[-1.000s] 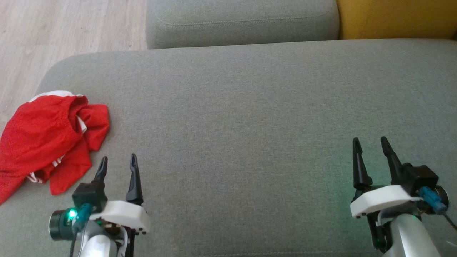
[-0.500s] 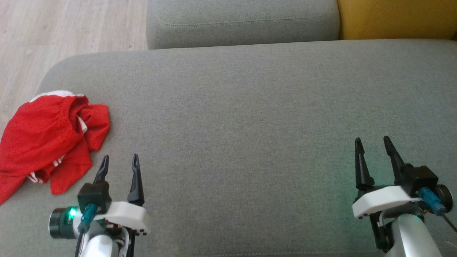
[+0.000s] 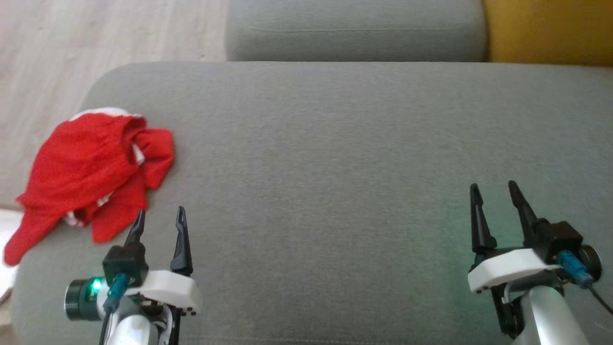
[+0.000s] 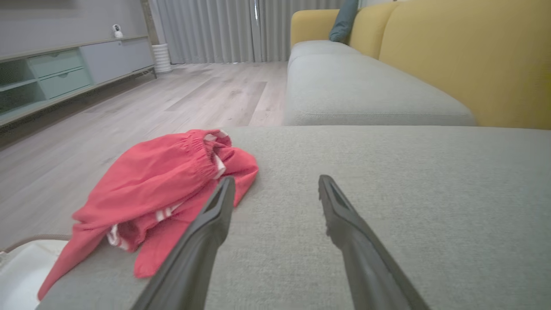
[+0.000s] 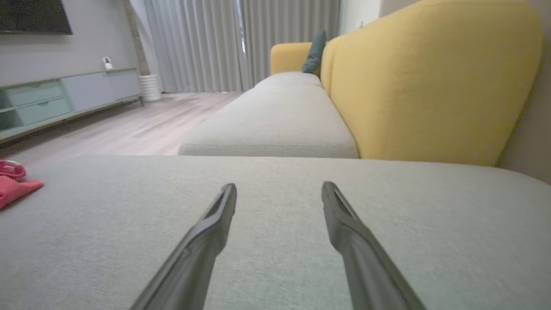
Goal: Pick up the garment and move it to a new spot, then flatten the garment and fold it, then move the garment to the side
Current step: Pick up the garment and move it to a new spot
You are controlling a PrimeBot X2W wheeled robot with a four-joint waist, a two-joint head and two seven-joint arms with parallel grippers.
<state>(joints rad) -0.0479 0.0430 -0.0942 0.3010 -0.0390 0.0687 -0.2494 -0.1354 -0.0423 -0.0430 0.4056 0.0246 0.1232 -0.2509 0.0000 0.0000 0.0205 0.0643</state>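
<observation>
On the cushion (image 3: 335, 158) edge, garment (image 3: 91, 167) awaiting pickup

Bunched red cloth lies at the cushion's left edge, one end hanging off. The left gripper (image 3: 160, 211), fingers spread and empty, hovers just beside its near hem, seemingly poised to grasp. The right gripper (image 3: 493, 185), spread too, waits well apart toward the cushion's right
</observation>
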